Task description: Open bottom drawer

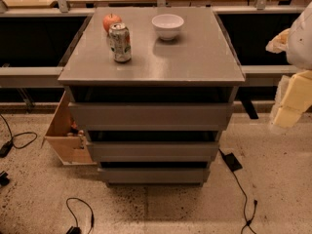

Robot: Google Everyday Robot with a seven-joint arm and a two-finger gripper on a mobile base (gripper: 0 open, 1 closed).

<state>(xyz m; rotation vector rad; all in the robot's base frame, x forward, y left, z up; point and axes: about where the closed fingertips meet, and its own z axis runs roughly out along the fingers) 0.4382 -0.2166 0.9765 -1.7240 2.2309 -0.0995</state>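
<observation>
Gripper (291,100), cut off at right edge, apart from bottom drawer (153,175).

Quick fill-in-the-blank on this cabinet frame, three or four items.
Behind the can sits a red ___.
The bowl on the cabinet top is ___ in colour.
The bottom drawer is one of ___ grey drawer fronts.
The gripper hangs at the picture's ___ edge, away from the bottom drawer.
Missing: apple; white; three; right.

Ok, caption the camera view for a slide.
Grey cabinet with apple, can and bowl on top; bottom drawer shut; end effector hangs at right, clear of the cabinet.
</observation>
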